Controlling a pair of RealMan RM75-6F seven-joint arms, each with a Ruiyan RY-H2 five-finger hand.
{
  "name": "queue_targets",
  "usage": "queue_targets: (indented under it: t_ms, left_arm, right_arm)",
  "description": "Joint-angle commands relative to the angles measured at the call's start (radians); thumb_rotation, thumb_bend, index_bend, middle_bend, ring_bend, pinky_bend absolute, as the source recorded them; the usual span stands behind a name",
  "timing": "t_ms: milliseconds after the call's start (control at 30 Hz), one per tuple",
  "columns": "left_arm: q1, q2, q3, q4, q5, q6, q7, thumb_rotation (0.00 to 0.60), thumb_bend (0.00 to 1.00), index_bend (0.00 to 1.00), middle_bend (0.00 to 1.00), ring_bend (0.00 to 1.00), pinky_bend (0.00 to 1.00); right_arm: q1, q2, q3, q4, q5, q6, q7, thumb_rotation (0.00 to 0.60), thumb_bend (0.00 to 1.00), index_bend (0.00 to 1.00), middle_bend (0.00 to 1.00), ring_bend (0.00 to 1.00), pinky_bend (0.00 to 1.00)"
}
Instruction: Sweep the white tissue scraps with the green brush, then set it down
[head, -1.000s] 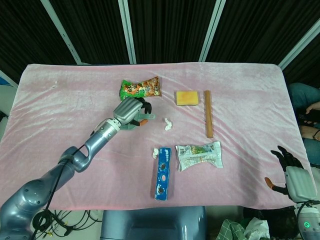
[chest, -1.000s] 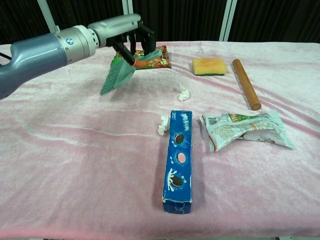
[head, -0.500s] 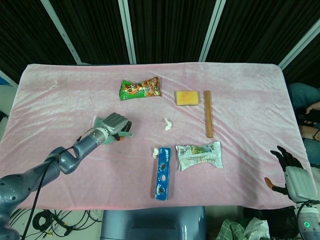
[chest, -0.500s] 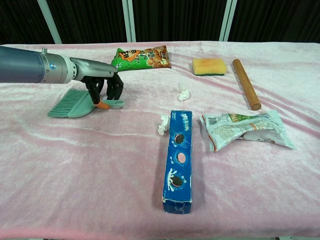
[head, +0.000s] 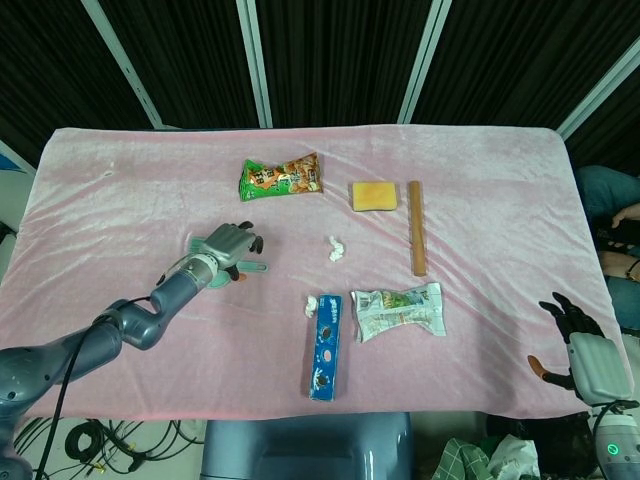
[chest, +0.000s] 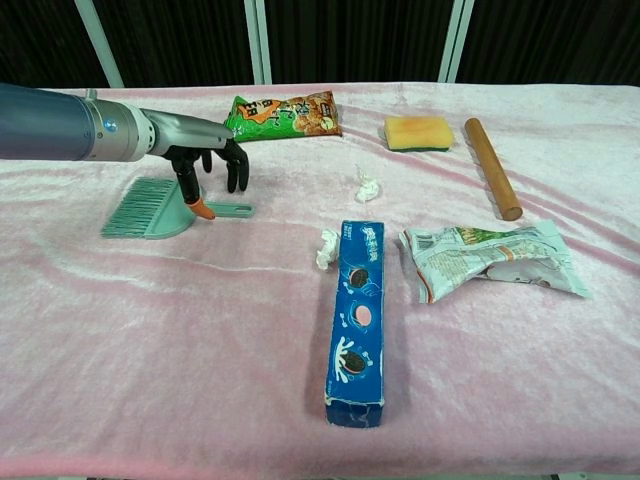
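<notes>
green brush (chest: 150, 209) flat on the cloth, left hand (chest: 205, 165) spread above it

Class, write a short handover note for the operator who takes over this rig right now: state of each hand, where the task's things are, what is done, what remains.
Left hand: fingers spread above the green brush, one fingertip on it, no grip.
Right hand: idle off the table's right front edge, holding nothing.
The brush lies flat on the pink cloth.
Two tissue scraps are not gathered: one mid-table, one against the blue cookie box.
Done: brush set down.
Left: lift the left hand clear; check whether sweeping is complete.
</notes>
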Motion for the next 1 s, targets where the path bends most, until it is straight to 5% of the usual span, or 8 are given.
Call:
queue_targets:
  t_ms: [33,233,467,767,833,900,1000]
  left_arm:
    - [-0.004,0.060,-0.019,-0.106,-0.091,0.016,0.081,0.600,0.13,0.22,0.24,0.00,0.21]
    - [-0.013,0.171,-0.035,-0.284,-0.179,0.064,0.141,0.600,0.12,0.20,0.23,0.00,0.19]
    - [0.036,0.361,-0.050,-0.541,-0.199,0.240,0.204,0.600,0.12,0.20,0.24,0.00,0.23]
    - [0.284,0.568,0.045,-0.822,-0.046,0.606,0.228,0.600,0.12,0.20,0.22,0.00,0.22]
    - [0.433,0.609,0.110,-0.886,0.075,0.793,0.182,0.600,0.12,0.20,0.21,0.00,0.22]
    - [0.590,0.617,0.186,-0.870,0.210,0.980,0.113,0.600,0.12,0.20,0.21,0.00,0.21]
    - [0.685,0.598,0.218,-0.803,0.273,1.069,0.066,0.600,0.12,0.20,0.19,0.00,0.21]
  right_arm:
    - [0.001,0.000,0.000,-0.001,0.001,-0.003,-0.001,0.600,0.20,0.18,0.05,0.10,0.16]
    - [0.001,-0.001,0.001,0.000,0.004,0.000,-0.004,0.600,0.20,0.18,0.05,0.10,0.16]
    - [0.001,-0.002,0.005,0.005,0.005,0.004,-0.011,0.600,0.20,0.18,0.05,0.10,0.16]
    - [0.000,-0.012,0.011,0.017,-0.002,0.027,-0.043,0.600,0.19,0.18,0.05,0.10,0.16]
    - [-0.002,-0.016,0.012,0.021,-0.004,0.037,-0.052,0.600,0.20,0.18,0.05,0.10,0.16]
    - [-0.002,-0.019,0.013,0.024,-0.007,0.041,-0.056,0.600,0.20,0.18,0.05,0.10,0.16]
    - [-0.002,-0.022,0.012,0.028,-0.013,0.044,-0.060,0.600,0.20,0.18,0.05,0.10,0.16]
